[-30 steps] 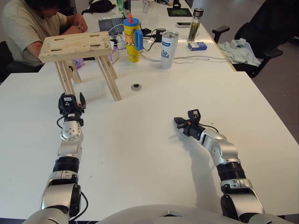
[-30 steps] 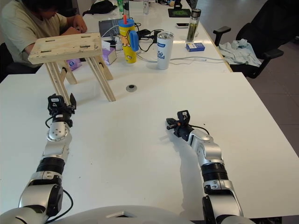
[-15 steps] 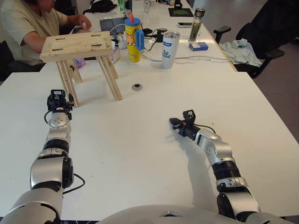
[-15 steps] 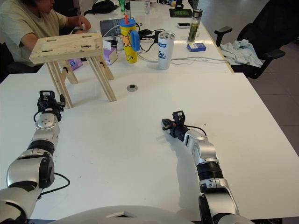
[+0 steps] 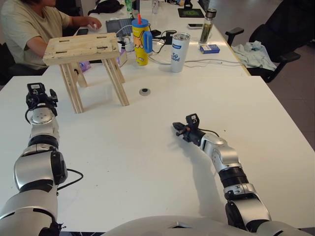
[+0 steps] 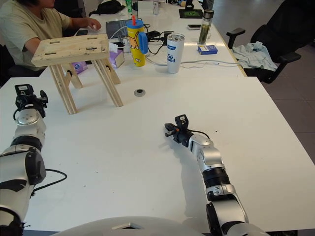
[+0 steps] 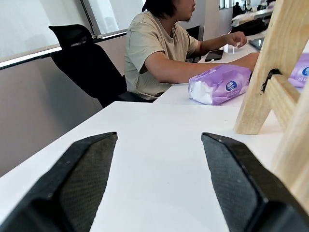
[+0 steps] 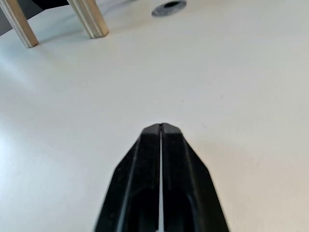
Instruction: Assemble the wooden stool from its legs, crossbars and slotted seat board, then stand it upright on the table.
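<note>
The wooden stool stands upright on the white table at the back left, slotted seat on top, legs splayed. Its legs show close in the left wrist view, and two leg feet in the right wrist view. My left gripper sits to the left of the stool, apart from it, open with nothing between its dark pads. My right gripper rests low over the table's middle, shut and empty, its fingers pressed together.
A small grey disc lies on the table to the right of the stool. Behind stand a yellow cup, a white tumbler, a bottle, cables and a purple pack. A person sits at the far left.
My left arm has swung left, away from the stool's front leg, toward the table's left edge. My right gripper has slid slightly left and farther out. The stool has not moved.
</note>
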You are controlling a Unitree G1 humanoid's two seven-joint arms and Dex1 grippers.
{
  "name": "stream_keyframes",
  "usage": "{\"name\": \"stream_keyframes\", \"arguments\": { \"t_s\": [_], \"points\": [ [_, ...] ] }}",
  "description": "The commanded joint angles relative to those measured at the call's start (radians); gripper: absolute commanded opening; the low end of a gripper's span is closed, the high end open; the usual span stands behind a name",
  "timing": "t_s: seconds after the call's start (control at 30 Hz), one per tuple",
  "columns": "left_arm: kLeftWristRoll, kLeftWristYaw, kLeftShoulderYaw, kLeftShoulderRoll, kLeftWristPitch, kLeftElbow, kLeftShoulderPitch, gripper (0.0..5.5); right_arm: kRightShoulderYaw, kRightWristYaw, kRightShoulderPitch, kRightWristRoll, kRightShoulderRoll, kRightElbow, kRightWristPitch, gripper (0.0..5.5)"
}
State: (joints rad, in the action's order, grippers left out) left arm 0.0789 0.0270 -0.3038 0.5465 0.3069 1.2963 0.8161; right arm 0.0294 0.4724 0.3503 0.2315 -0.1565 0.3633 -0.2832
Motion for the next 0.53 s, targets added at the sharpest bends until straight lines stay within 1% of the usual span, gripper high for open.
{"name": "stream_keyframes", "arguments": {
  "t_s": [0.03,0.13,0.2,0.27,0.37,0.47,0.53],
  "points": [
    [0.068,-0.088,-0.003,-0.155,0.081,-0.184,-0.094,3.26,-0.076,-0.165,0.1,-0.016,0.068,0.059,0.087,0.0],
    [0.082,-0.129,0.033,-0.225,0.043,-0.371,-0.164,3.26,-0.106,-0.26,0.141,-0.03,0.105,0.095,0.115,0.0],
    [0.063,-0.119,0.071,-0.251,-0.041,-0.543,-0.208,3.26,-0.12,-0.269,0.172,-0.016,0.118,0.111,0.123,0.0],
    [0.062,-0.117,0.092,-0.263,-0.126,-0.661,-0.206,3.26,-0.128,-0.275,0.19,-0.013,0.122,0.115,0.13,0.0],
    [0.08,-0.125,0.109,-0.272,-0.247,-0.771,-0.168,3.26,-0.133,-0.281,0.201,-0.023,0.114,0.127,0.144,0.0],
    [-0.003,0.009,0.119,-0.264,-0.335,-0.878,-0.112,3.26,-0.134,-0.267,0.242,-0.041,0.084,0.159,0.161,0.0],
    [-0.027,0.056,0.12,-0.26,-0.399,-0.903,-0.074,3.26,-0.131,-0.258,0.278,-0.053,0.067,0.188,0.177,0.0]
  ]
}}
